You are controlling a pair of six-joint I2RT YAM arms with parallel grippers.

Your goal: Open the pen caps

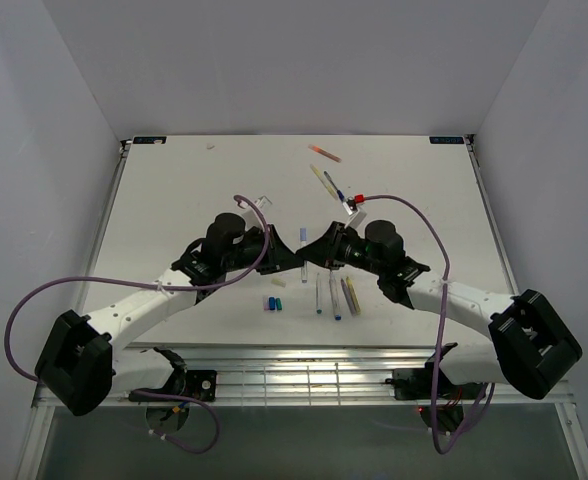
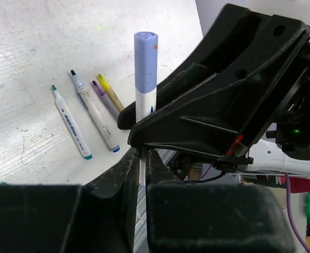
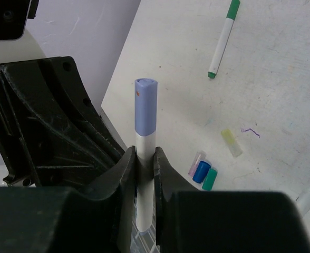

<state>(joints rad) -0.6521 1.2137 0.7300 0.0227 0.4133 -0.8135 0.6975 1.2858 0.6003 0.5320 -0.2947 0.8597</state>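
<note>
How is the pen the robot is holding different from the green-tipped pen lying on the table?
The held pen is gripped by the left pincer and the right pincer. The green-tipped pen lies flat on the table, and nothing touches it. The held pen wears its lavender-blue cap, but the green-tipped pen's tip is bare. Both have white barrels.

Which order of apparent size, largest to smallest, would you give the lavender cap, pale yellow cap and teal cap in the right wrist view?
1. lavender cap, though nearest the camera
2. pale yellow cap
3. teal cap, only slightly smaller
</note>
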